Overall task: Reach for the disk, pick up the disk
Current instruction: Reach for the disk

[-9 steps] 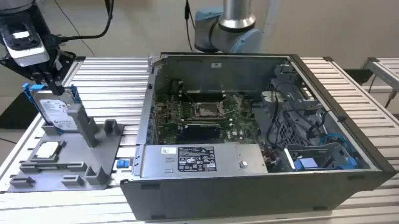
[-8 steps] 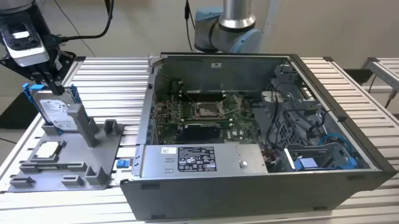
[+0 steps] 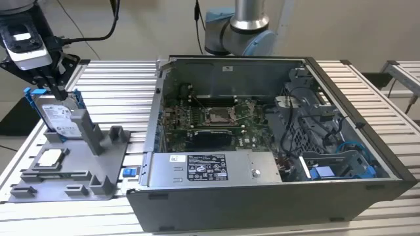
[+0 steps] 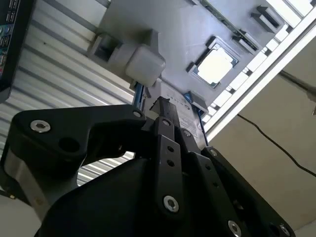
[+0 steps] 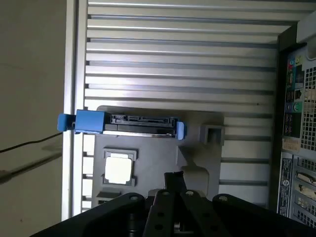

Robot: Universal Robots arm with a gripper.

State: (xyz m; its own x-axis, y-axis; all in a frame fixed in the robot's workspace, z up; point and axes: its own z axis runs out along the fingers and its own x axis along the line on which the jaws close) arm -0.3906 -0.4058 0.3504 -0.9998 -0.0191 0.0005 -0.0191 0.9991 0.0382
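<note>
**Gripper over the upright disk at the table's edge**

The gripper [image 3: 58, 91] hangs at the top edge of the disk [image 3: 59, 118]. Whether the two touch cannot be told from the exterior view. In the first wrist view the black fingertips [image 5: 173, 178] look drawn together with no gap showing. Nothing sits between them, and the disk's connector edge [image 5: 140, 124] lies apart from them.

The disk stands upright on its narrow end in a grey holder [image 3: 98, 162], with its white label facing outward. Blue rails [image 3: 29, 96] frame both of its long sides. A grey post [image 3: 84, 125] of the holder rises just beside the disk, on the exterior view's right, and reaches about as high as the label. In the second wrist view that post [image 4: 145, 61] sits close ahead of the gripper [image 4: 164, 106].

Lower on the holder's plate, a small square silver chip [image 3: 51, 157] lies flat in its own recess, well below the disk's top edge.

The holder sits close to the edge of the slatted metal table [image 3: 118, 93], at the exterior view's left. Beyond that edge the first wrist view shows bare floor and a thin cable [image 5: 24, 143]. A strip of bare slats separates the holder from the open computer case [image 3: 262, 201], with a small blue block [image 3: 129, 172] lying in that strip. More bare slats run behind the holder.

Farthest back, the arm's base joint [image 3: 239, 34] rises behind the case.
</note>
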